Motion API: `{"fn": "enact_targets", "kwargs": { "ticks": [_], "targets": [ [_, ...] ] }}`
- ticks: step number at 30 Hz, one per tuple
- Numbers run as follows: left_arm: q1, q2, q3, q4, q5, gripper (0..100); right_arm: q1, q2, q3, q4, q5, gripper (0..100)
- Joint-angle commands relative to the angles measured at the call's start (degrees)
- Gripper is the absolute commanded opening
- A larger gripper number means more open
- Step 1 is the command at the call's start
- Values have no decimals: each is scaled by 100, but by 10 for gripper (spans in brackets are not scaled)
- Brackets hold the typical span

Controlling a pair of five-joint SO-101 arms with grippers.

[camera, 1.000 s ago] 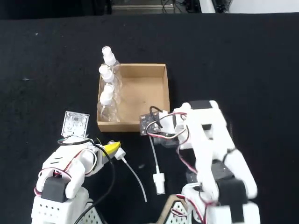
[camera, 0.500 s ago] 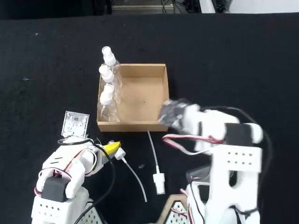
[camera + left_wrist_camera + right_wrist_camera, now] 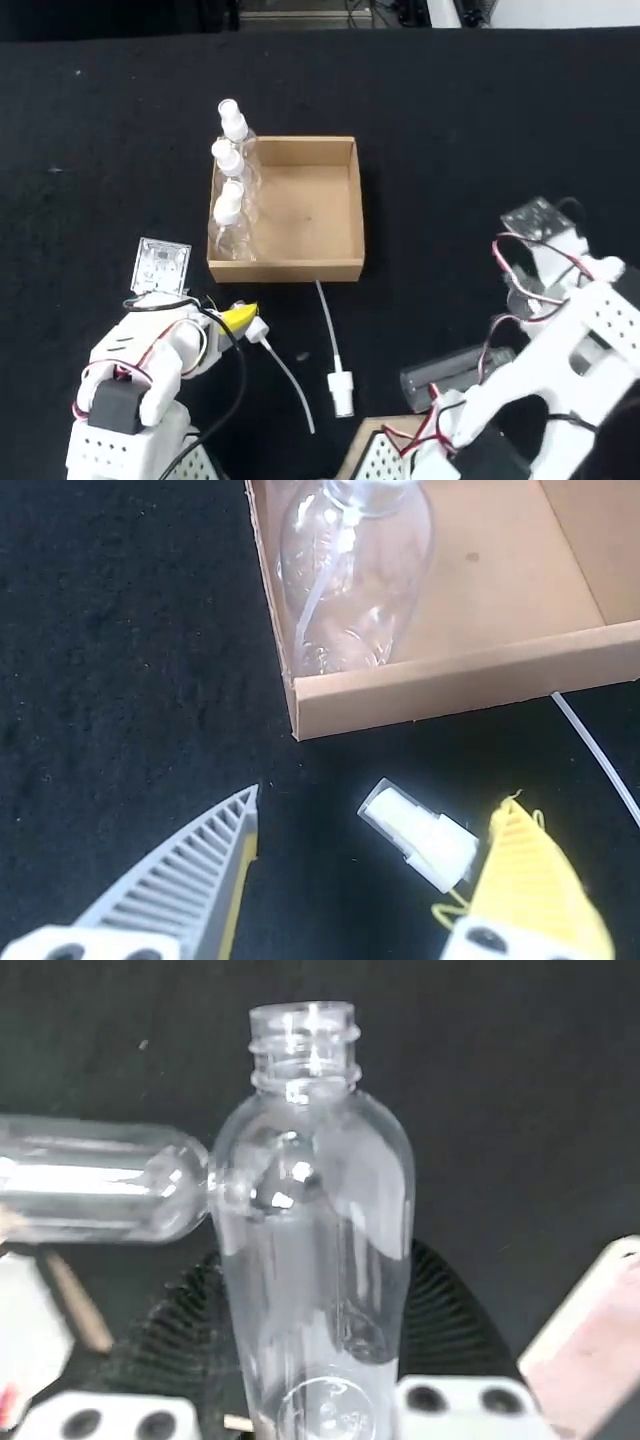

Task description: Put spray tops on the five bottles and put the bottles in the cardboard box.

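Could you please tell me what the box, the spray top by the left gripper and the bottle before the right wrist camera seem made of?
The box: brown matte cardboard, plain cut edges. The spray top: white, opaque, likely plastic. The bottle: clear glossy plastic, probably; background shows through, with highlights.

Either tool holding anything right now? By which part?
Right tool grips a capless bottle by its lower body, near the base. Left tool is open and holds nothing; a spray top lies loose between its jaws.

Table (image 3: 480, 130), cardboard box (image 3: 285, 270), spray top (image 3: 341, 388), lying bottle (image 3: 455, 372)
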Motion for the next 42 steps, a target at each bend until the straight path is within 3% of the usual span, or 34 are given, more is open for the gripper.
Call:
{"fn": "enact_targets", "kwargs": {
  "ticks": [1, 6, 12, 16, 28, 35, 42],
  "targets": [
    [48, -26, -66, -9, -26, 325, 299, 22, -154, 316, -62, 105],
    [4, -26, -92, 9, -26, 325, 545, -13, 251, -18, -501, 26],
    [13, -26, -84, 9, -26, 325, 589, -13, 1341, -1336, -1125, 21],
    [4, -26, -75, 9, -26, 325, 1081, -13, 1446, -2013, -1582, 21],
    [4, -26, -92, 9, -26, 325, 1486, -4, 2026, -1890, -2031, 21],
    [4, -26, -92, 9, -26, 325, 378, -13, 2510, -1881, -2171, 21],
    [-4, -26, -92, 9, -26, 325, -1090, -13, 2237, -1829, -3613, 21]
  ]
}}
